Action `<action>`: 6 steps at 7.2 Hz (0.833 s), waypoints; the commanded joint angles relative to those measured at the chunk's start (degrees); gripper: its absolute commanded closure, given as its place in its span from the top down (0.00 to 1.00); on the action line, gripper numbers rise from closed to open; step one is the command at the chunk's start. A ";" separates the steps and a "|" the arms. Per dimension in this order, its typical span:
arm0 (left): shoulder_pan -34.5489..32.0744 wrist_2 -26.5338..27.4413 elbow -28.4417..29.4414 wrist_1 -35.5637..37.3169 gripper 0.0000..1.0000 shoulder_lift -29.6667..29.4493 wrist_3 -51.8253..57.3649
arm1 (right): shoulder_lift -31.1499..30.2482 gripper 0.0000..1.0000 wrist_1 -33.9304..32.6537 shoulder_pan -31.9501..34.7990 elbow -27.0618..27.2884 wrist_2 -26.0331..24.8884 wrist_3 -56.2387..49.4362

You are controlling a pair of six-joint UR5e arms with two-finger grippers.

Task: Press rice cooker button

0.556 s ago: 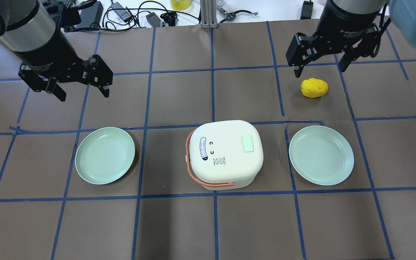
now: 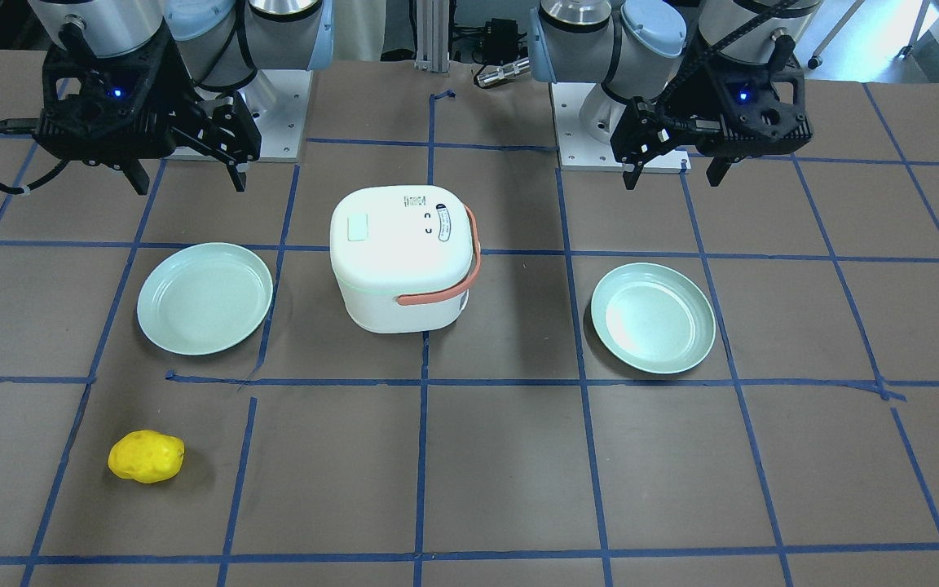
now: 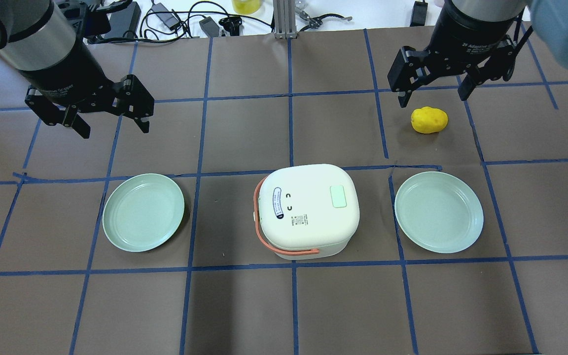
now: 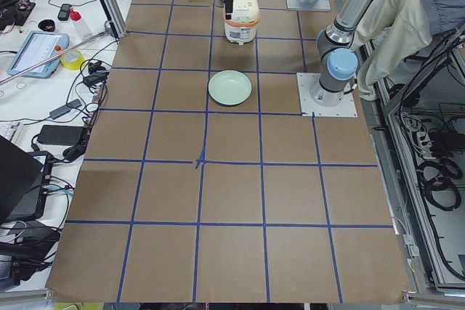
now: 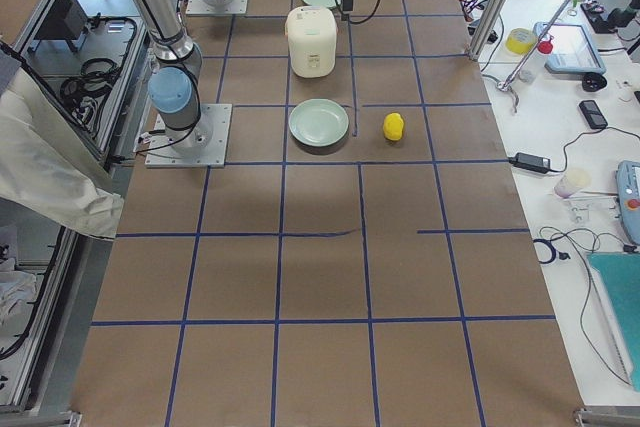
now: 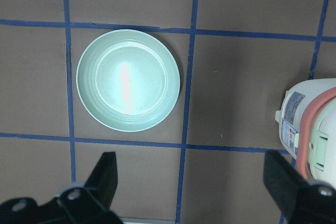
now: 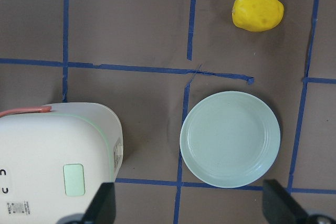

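The white rice cooker (image 3: pixel 308 224) with an orange handle stands mid-table, lid shut. A pale green button (image 3: pixel 338 196) sits on its lid, toward the robot's right; it also shows in the front view (image 2: pixel 357 227) and the right wrist view (image 7: pixel 73 179). My left gripper (image 3: pixel 115 129) hangs open and empty above the table, far left of the cooker. My right gripper (image 3: pixel 432 98) hangs open and empty beyond the cooker on the right, just past a yellow potato (image 3: pixel 429 120). Neither gripper touches the cooker.
A pale green plate (image 3: pixel 143 212) lies left of the cooker and another plate (image 3: pixel 438 212) right of it. The brown table carries a blue tape grid. Cables and small gear lie along the far edge (image 3: pixel 175 19).
My right gripper has stayed in place. The left gripper, cooker, plates and potato have not moved.
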 commanded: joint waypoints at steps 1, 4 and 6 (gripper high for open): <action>0.00 0.00 0.00 0.00 1.00 0.00 0.00 | 0.00 1.00 0.00 0.07 0.07 -0.25 -0.03; 0.00 0.00 0.00 0.00 1.00 0.00 0.00 | 0.00 1.00 -0.18 0.07 0.07 -0.33 0.05; 0.00 0.00 0.00 0.00 1.00 0.00 0.00 | 0.17 1.00 -0.27 0.07 0.07 -0.34 0.58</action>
